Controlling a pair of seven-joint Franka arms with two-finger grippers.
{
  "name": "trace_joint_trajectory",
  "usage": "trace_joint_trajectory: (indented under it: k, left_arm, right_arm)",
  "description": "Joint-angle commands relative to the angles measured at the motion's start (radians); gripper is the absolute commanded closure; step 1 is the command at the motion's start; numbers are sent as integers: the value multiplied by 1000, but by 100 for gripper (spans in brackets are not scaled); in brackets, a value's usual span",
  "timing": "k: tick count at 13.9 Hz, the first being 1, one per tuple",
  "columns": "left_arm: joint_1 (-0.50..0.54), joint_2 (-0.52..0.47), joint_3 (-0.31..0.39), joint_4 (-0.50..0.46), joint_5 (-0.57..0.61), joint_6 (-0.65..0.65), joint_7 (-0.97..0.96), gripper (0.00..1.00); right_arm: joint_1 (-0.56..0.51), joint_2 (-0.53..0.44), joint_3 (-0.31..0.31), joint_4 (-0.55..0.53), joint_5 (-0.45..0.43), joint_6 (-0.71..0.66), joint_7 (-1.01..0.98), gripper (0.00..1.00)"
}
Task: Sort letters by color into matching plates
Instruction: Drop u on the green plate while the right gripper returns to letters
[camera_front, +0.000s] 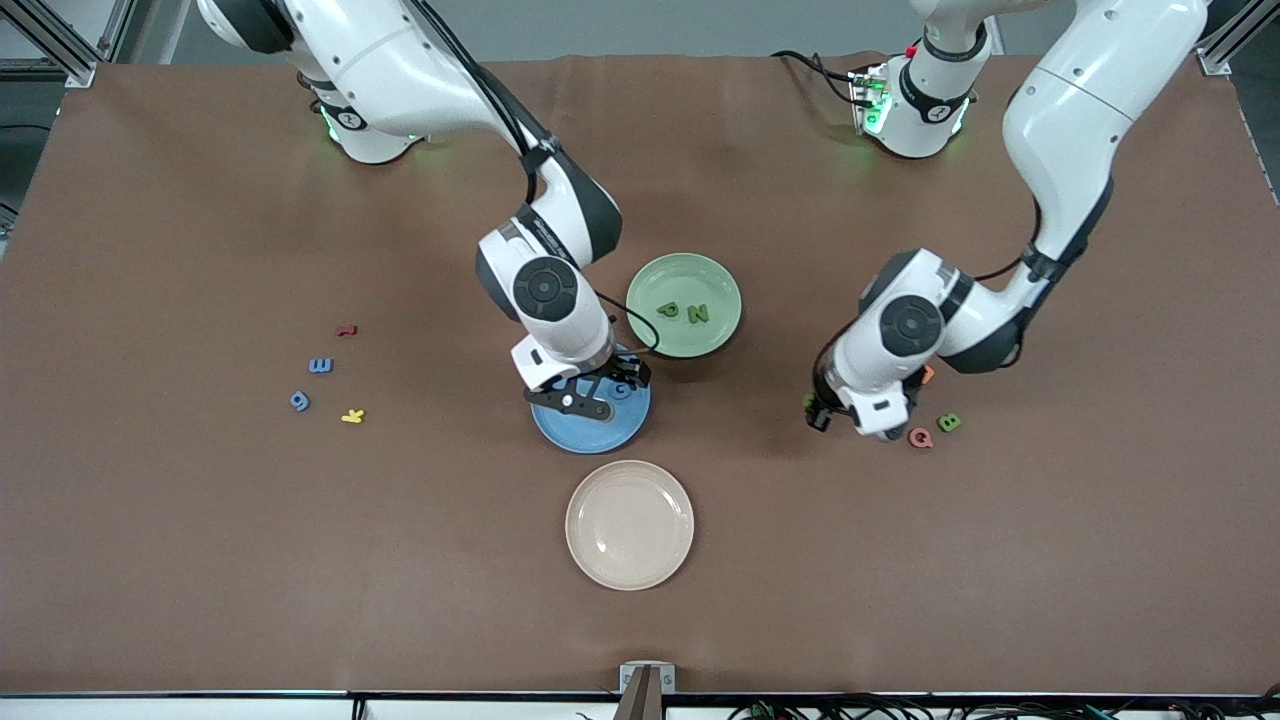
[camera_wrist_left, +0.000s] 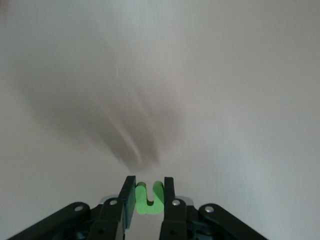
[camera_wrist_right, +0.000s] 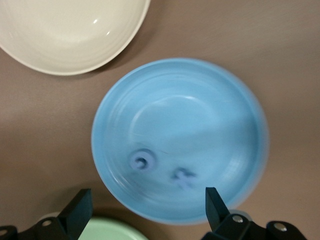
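Observation:
My left gripper (camera_wrist_left: 149, 194) is shut on a green C (camera_wrist_left: 148, 201) and holds it just above the bare table; it also shows in the front view (camera_front: 814, 410). My right gripper (camera_wrist_right: 145, 207) is open and empty over the blue plate (camera_wrist_right: 200, 95), which holds a blue G (camera_wrist_right: 142, 161) and a blue Y. The pale green plate (camera_front: 720, 285) holds a green P (camera_front: 668, 310) and N (camera_front: 697, 315). A green B (camera_front: 948, 422) lies next to my left gripper. A blue E (camera_front: 320, 366) and blue 9 (camera_front: 299, 401) lie toward the right arm's end.
A cream plate (camera_front: 629, 524) stands nearer the front camera than the blue plate (camera_front: 590, 430). A pink Q (camera_front: 920, 437) and an orange letter (camera_front: 928, 375) lie by the B. A red letter (camera_front: 346, 330) and a yellow K (camera_front: 352, 416) lie by the blue letters.

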Motion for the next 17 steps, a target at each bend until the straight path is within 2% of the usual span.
trace_joint_trajectory:
  k: [1, 3, 4, 6, 8, 10, 13, 15, 16, 17]
  left_arm:
    - [3, -42, -71, -47, 17, -5, -44, 100]
    - [-39, -42, -105, -48, 19, -5, -62, 100]
    - [-96, -43, -105, -54, 21, -5, -77, 100]
    - [-153, -46, -106, -53, 27, -3, -148, 100]
    - [-197, -51, -114, -77, 47, 0, -172, 100]
    - [-215, -60, -114, -117, 98, 6, -211, 100]
    - [-259, -49, -116, -134, 131, 9, -292, 98]
    - [-282, -49, -116, -137, 131, 7, -336, 89]
    - [-290, -49, -116, -143, 131, 6, -343, 57]
    - [-296, -49, -116, -147, 129, 4, -347, 12]
  right_arm:
    - [-115, -158, 8, -39, 1, -214, -154, 0]
    - [-204, -224, 8, -50, 1, -335, -251, 0]
    - [-253, -256, 6, -71, 1, -371, -300, 0]
    - [-338, -321, 6, -139, -4, -374, -443, 0]
    - [-423, -354, 6, -186, -45, -374, -568, 0]
    - [-495, -359, 6, -208, -102, -373, -628, 0]
    - [-621, -349, 6, -223, -116, -342, -797, 0]
    - [-673, -341, 6, -243, -117, -305, -819, 0]
    - [-690, -336, 6, -274, -119, -263, -819, 0]
    - [-701, -336, 6, -315, -125, -198, -822, 1]
